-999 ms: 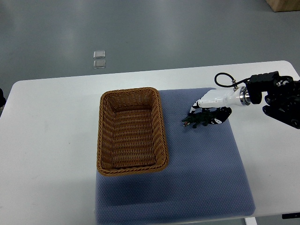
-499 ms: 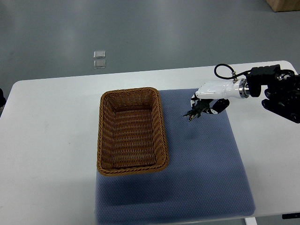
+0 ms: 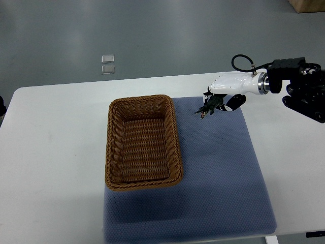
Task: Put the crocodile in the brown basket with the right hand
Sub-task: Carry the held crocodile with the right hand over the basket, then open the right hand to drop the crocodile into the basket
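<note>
The right robot hand (image 3: 227, 94) has lifted the crocodile (image 3: 207, 107) off the blue mat (image 3: 218, 168) — fingers pinching it, toy dangling just right of the brown basket (image 3: 175, 137) — so carrying it leftward looks next.

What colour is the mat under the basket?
The mat is blue-grey, shown best in the top view.

One camera looks steeply down from the robot's side over the table (image 3: 51, 127)
</note>
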You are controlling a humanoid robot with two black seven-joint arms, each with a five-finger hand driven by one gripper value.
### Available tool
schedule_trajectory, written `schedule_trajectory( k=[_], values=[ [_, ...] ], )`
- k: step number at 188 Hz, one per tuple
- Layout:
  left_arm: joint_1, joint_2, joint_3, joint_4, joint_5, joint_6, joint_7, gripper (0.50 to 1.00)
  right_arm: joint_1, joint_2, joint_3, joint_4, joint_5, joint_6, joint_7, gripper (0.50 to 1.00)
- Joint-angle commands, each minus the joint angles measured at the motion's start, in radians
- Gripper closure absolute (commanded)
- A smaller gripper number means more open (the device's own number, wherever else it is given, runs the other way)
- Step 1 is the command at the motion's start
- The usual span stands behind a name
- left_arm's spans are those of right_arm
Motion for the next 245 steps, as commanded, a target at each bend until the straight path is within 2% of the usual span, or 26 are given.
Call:
schedule_trajectory(
  k=[1, 44, 87, 166, 197, 224, 245],
  values=[
    [-0.001, 0.0, 0.0, 0.0, 0.0, 0.0, 0.0, 0.5, 0.021, 0.002, 0.004, 0.009, 0.016, 0.001, 0.0, 1.0],
    [-0.003, 0.0, 0.0, 0.0, 0.0, 0.0, 0.0, 0.5, 0.067, 0.013, 0.024, 0.031, 0.028, 0.008, 0.0, 1.0],
    [-0.003, 0.0, 0.002, 0.0, 0.0, 0.0, 0.0, 0.5, 0.135, 0.077, 0.027, 0.088, 0.028, 0.009, 0.0, 1.0],
    [-0.003, 0.0, -0.003, 0.0, 0.0, 0.002, 0.0, 0.5, 0.166, 0.297, 0.025, 0.127, 0.028, 0.005, 0.0, 1.0],
    [-0.003, 0.0, -0.003, 0.0, 0.0, 0.002, 0.0, 0.5, 0.126, 0.33, 0.024, 0.126, 0.02, 0.0, 0.0, 1.0],
    [-0.003, 0.0, -0.001, 0.0, 0.0, 0.002, 0.0, 0.5, 0.086, 0.332, 0.019, 0.126, 0.013, -0.002, 0.0, 0.861],
    [-0.003, 0.0, 0.0, -0.002, 0.0, 0.002, 0.0, 0.5, 0.075, 0.33, 0.016, 0.123, 0.011, -0.002, 0.0, 0.799]
  ],
)
